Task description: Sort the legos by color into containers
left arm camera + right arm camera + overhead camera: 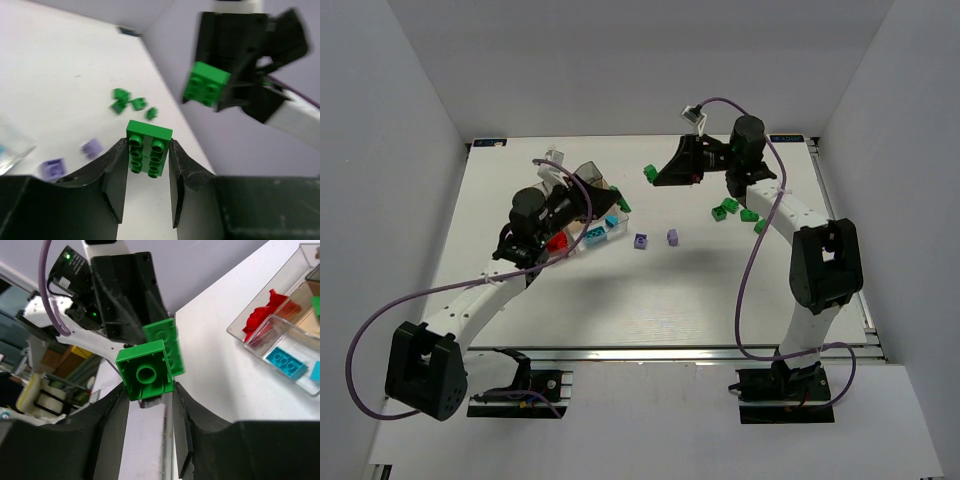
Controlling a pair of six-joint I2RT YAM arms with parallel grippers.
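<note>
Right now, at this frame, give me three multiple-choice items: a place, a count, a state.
1. Where are the red legos? A among the green pile B in a box compartment C against the far wall
2. How many purple legos lie loose on the table? A none B five C two
3. The right gripper is: A shut on a green lego B open, empty C shut on a red one
Answers: B, they show inside the clear box; C, two lie mid-table; A, it clamps a green one.
</note>
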